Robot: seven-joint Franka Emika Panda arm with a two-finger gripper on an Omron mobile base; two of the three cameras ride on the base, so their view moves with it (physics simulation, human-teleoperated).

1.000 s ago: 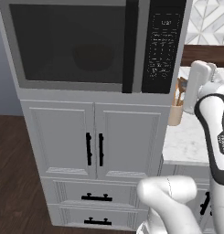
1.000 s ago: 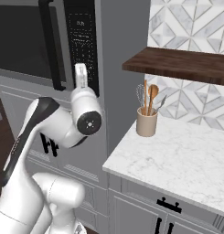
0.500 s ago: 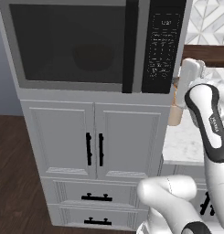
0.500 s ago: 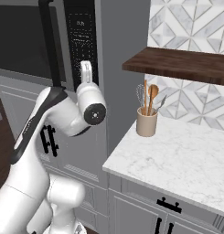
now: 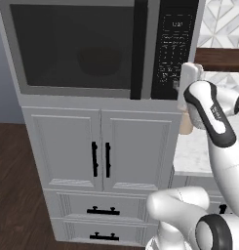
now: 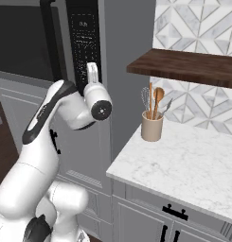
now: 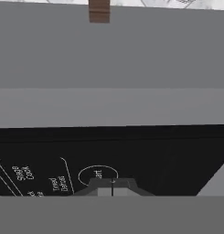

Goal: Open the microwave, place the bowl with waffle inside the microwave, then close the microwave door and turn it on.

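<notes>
With the microwave door (image 5: 74, 49) shut flush and a round dark shape, likely the bowl with waffle (image 5: 99, 59), dimly visible behind the tinted window, left base view records the final step in hand. Gripper (image 5: 175, 86) noted at the lower edge of the keypad panel (image 5: 174, 46), jaws pressed together, grasping nothing. Microwave (image 5: 104, 49) judged rigid and fixed in its grey cabinet (image 5: 101, 161); nothing to lift here. Key surface judged stiff, flat and smooth, so calls for a light, square push with the closed tips rather than any hold; slipping off onto a neighbouring key judged the main risk.

Right base view: hand (image 6: 93, 75) set against the black panel just right of the long vertical bar handle (image 6: 52, 40). Marble counter (image 6: 183, 160) alongside, bearing a beige utensil holder (image 6: 152, 124) with wooden spoons, well apart from the arm. Dark wooden shelf (image 6: 188, 66) above, patterned tile wall behind.

Hand view: closed fingertips (image 7: 112, 186) directly below a ringed start key (image 7: 98, 174), whether touching cannot be told. Grey cabinet face beyond the panel.
</notes>
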